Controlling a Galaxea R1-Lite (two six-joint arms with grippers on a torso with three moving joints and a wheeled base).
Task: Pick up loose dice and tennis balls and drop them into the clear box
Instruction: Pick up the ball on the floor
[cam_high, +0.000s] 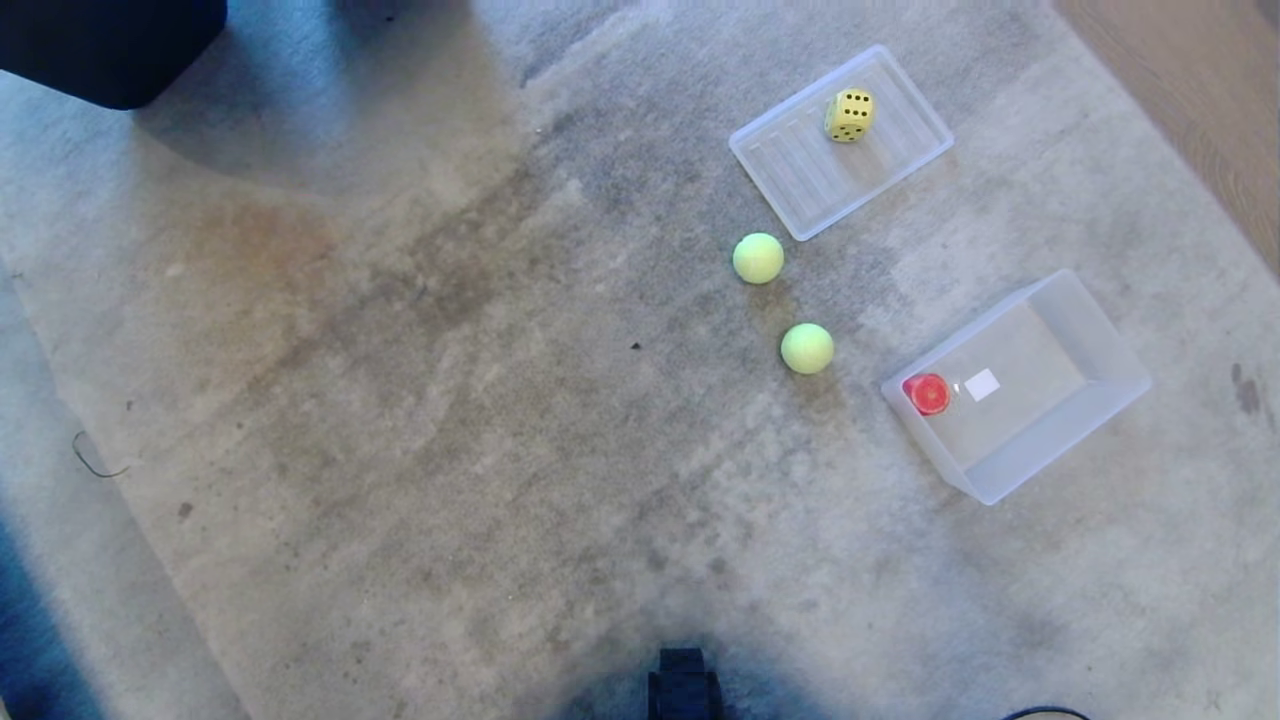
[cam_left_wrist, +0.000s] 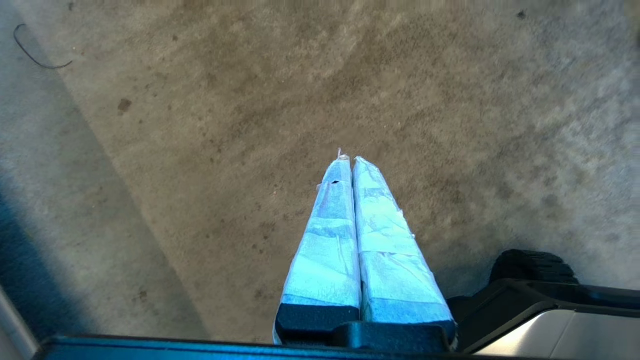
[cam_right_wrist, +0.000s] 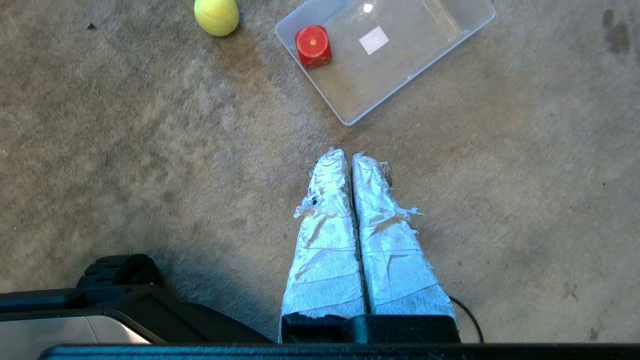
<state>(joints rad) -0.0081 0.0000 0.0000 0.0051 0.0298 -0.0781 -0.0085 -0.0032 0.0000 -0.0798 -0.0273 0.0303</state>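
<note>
Two yellow-green tennis balls (cam_high: 758, 258) (cam_high: 807, 348) lie loose on the carpet, right of centre in the head view. The clear box (cam_high: 1105, 340) sits to their right with a red die (cam_high: 928, 394) inside, at its near-left corner. A yellow die with black dots (cam_high: 849, 115) rests on the flat ribbed lid (cam_high: 800, 170) farther back. My right gripper (cam_right_wrist: 350, 155) hangs shut and empty over bare carpet, short of the clear box (cam_right_wrist: 450, 37), the red die (cam_right_wrist: 313, 46) and one tennis ball (cam_right_wrist: 216, 16). My left gripper (cam_left_wrist: 349, 160) is shut and empty over bare carpet. Neither arm shows in the head view.
A dark object (cam_high: 110, 45) stands at the far left corner. Wooden floor (cam_high: 1200, 90) borders the carpet at far right. My base's black part (cam_high: 685, 685) pokes in at the near edge. A thin curved wire (cam_high: 95, 455) lies at left.
</note>
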